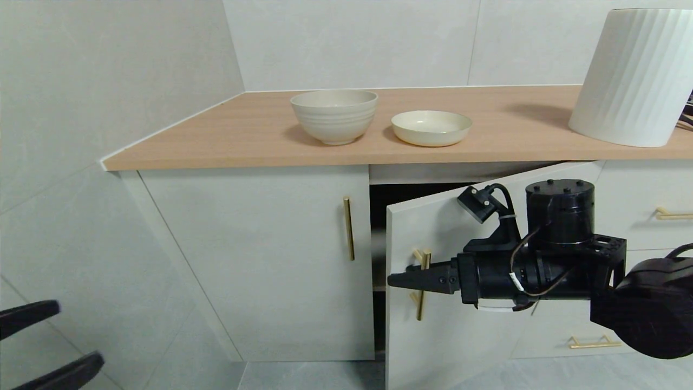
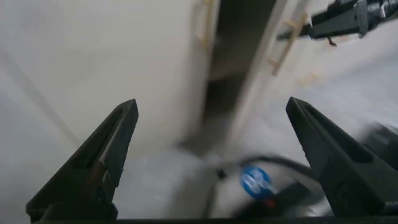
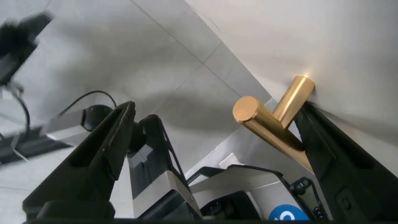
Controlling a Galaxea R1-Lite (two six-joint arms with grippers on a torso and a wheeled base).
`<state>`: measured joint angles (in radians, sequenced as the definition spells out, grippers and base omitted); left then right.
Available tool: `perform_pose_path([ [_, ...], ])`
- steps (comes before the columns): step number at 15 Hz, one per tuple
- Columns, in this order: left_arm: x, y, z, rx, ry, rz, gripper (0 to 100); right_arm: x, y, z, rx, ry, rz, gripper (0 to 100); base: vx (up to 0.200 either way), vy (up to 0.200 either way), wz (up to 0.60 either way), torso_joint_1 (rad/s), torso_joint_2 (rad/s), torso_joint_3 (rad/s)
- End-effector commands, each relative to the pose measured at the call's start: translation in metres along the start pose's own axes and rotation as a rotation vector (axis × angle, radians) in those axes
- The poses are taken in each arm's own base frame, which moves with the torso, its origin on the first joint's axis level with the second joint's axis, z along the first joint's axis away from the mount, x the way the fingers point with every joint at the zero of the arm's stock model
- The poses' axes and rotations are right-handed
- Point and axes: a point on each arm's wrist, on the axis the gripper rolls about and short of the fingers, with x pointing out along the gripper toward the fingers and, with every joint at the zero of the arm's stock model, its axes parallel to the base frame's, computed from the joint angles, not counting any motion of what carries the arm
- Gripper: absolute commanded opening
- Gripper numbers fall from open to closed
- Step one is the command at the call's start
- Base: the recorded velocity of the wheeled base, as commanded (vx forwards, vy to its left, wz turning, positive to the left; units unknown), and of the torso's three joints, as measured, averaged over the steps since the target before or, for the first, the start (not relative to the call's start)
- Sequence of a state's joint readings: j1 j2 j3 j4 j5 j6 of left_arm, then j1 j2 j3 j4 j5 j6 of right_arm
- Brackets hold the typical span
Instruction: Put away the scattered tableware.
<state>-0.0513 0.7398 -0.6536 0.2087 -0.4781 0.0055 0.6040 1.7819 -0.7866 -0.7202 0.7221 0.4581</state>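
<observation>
Left gripper low, spread wide, empty. Right gripper open, straddling the gold handle of the ajar cupboard door. Above, bowl and dish sit near the front edge of the worktop; ribbed white tub at its right end

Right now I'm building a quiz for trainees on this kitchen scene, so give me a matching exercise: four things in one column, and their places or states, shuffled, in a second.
Things
1. ribbed bowl
2. shallow dish
3. left cabinet door
4. right cabinet door

Places or states
A. ajar, with the right gripper at its gold handle
B. shut
C. on the counter, nearer the wall corner
D. on the counter, between the bowl and the white ribbed container

Pairs: 1-C, 2-D, 3-B, 4-A
</observation>
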Motion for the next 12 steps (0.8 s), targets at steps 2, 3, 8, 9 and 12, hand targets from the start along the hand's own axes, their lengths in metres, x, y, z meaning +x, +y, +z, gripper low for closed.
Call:
perform_pose_path([
  [2, 0.091, 0.015, -0.006, -0.192, 0.373, -0.196, 100, -0.002, 0.002, 0.0, -0.003, -0.002, 0.004, 100, 0.0, 0.0, 0.0, 0.0, 0.0, 0.0],
  [3, 0.104, 0.014, -0.01, -0.236, 0.416, -0.211, 100, -0.002, 0.002, 0.0, -0.003, -0.002, 0.004, 100, 0.0, 0.0, 0.0, 0.0, 0.0, 0.0],
  [8, 0.115, 0.009, -0.009, -0.342, 0.424, -0.222, 100, -0.002, 0.001, 0.0, -0.002, -0.003, 0.001, 100, 0.0, 0.0, 0.0, 0.0, 0.0, 0.0],
  [9, 0.116, 0.009, -0.009, -0.342, 0.426, -0.223, 100, -0.002, 0.001, -0.001, -0.002, -0.001, 0.003, 100, 0.0, 0.0, 0.0, 0.0, 0.0, 0.0],
  [12, 0.116, 0.009, -0.009, -0.343, 0.428, -0.226, 0, -0.002, 0.001, -0.001, -0.002, -0.001, 0.003, 100, 0.0, 0.0, 0.0, 0.0, 0.0, 0.0],
])
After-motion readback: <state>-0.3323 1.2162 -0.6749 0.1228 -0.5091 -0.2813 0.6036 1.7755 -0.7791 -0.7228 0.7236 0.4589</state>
